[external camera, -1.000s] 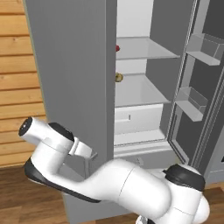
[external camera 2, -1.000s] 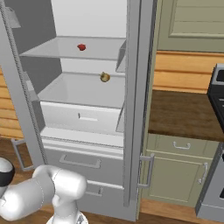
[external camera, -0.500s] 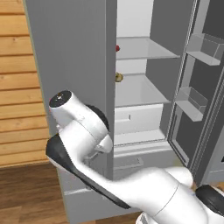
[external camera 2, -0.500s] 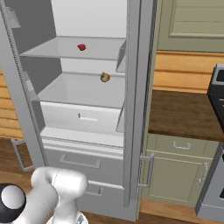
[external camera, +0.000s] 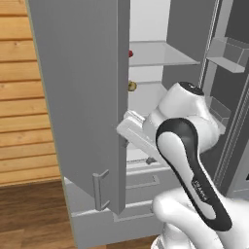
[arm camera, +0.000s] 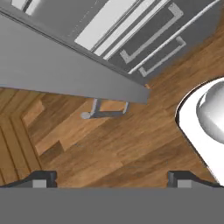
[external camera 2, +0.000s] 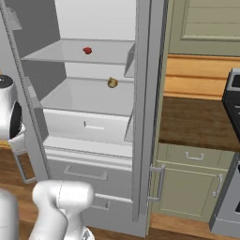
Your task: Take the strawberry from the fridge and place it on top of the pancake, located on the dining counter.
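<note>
Tall light-grey two-door fridge (external camera 2: 145, 117) standing open, both doors swung outward, white inner shelves exposed between them. Tiny round red strawberry (external camera 2: 87, 50) resting on the upper white shelf (external camera 2: 56, 55), near that shelf's middle, well back from its front edge, clear shelf all around it. In the left base view, the same strawberry (external camera: 130, 53) just peeking past the edge of the left door (external camera: 82, 97). Yellowish-brown round fruit with a stem (external camera 2: 112, 82) sitting one shelf lower, toward the right side, apart from the strawberry; also glimpsed (external camera: 132, 86) past the door edge in the left base view. Below the shelves, a white pull-out bin (external camera 2: 89, 125), then two grey bottom drawers (external camera 2: 84, 173) with bar handles.

White arm (external camera: 189, 160) raised in front of the open compartment, its dark-banded link crossing the lower right of the left base view, close beside the left door's inner edge. Hand (arm camera: 111, 177) pointed down at the brown wood-plank floor (arm camera: 109, 148); two dark fingertips (arm camera: 41, 178) set wide apart near the bottom corners of the hand view, nothing held between them. Lower edge of the grey door running diagonally across the hand view, a bar handle (arm camera: 105, 113) beneath it, drawer fronts beyond.

To the right of the fridge, a dark brown countertop (external camera 2: 197, 122) on green cabinets (external camera 2: 192, 183).
</note>
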